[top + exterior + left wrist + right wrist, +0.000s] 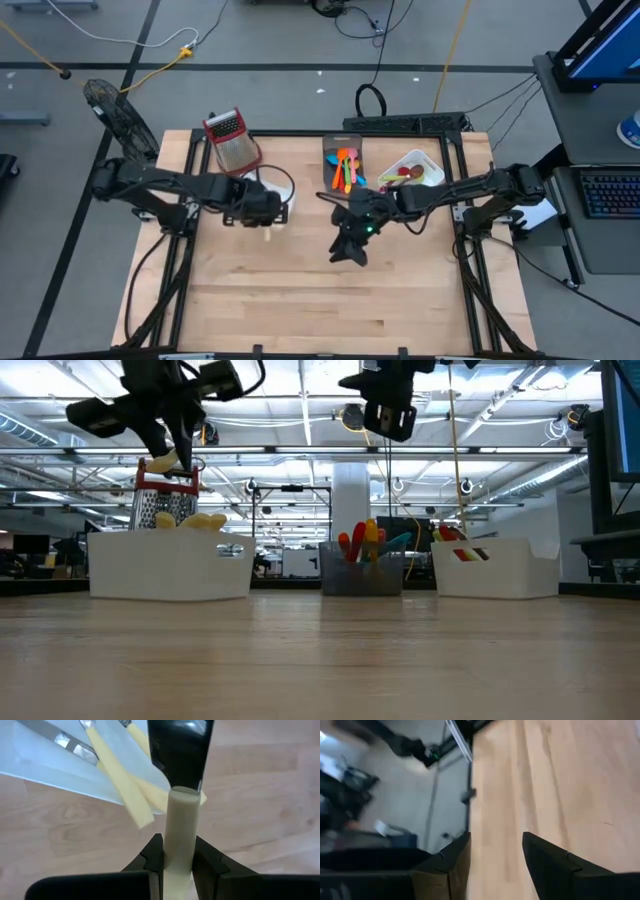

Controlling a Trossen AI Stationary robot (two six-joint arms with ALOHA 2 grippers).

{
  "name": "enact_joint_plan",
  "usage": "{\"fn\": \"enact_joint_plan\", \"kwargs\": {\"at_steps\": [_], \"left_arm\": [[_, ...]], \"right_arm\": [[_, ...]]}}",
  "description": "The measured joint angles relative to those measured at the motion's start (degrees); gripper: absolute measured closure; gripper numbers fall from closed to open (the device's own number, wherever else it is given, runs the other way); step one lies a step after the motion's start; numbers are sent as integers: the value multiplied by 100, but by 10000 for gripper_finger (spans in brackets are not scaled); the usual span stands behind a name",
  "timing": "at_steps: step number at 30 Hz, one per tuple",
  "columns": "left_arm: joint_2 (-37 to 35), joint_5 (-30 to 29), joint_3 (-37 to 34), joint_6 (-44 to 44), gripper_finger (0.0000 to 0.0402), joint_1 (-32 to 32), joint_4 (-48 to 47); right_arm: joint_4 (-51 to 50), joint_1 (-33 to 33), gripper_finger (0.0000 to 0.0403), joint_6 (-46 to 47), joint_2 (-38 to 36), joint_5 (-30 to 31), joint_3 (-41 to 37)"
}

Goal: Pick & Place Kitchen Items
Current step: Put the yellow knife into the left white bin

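Where the left claw (177,865) is clamped, a cream-handled utensil (179,825) with a dark glossy metal blade stands between its two dark fingers (150,857), the pale handle gripped low and the blade pointing away toward a white rectangular bin (55,772). Inside that bin lie more cream-handled cutlery pieces (120,785), their handles slanting over its near edge and their metal ends farther in. From above, this bin (284,192) sits at the left-centre of the table, just in front of a red-topped metal box grater (231,140). A grey rectangular bin (330,150) at the back centre holds red, orange and green plastic utensils (345,168), and a second white bin (432,160) to its right holds a few red and yellow pieces (405,174).

The table (300,290) is pale wood planking in a black frame, bare across its whole front half. Around it is grey floor with cables; the low view looks into a large hall with ceiling lights and white beams.

The left arm reaches in from the left with its claw held just above the white bin. The right arm stretches from the right toward table centre, its claw (495,852) hanging above bare wood with fingers apart, holding nothing.
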Motion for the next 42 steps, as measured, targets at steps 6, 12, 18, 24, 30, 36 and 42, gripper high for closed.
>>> {"fn": "enact_joint_plan", "kwargs": {"at_steps": [6,12,18,24,30,36,42], "left_arm": [[0,666,0,-4,347,469,3],[0,1466,0,58,347,845,-7],[0,1989,0,301,347,1339,-41],[2,2279,0,-248,347,1492,22],[4,2366,0,-1393,347,1382,494],[97,2566,-146,-2697,347,1233,492],[90,3279,-614,-3671,347,1083,1063]], "right_arm": [[-666,57,241,-1319,0,744,0],[-1009,57,245,-2761,-139,3162,0],[-1074,86,244,-3223,-778,4315,-243],[-766,83,247,-3224,-2034,4484,-1310],[-224,243,247,-3110,-3438,4183,-2440],[-159,326,247,-3236,-4482,3864,-2969],[-263,326,247,-3414,-5004,3855,-3051]]}}
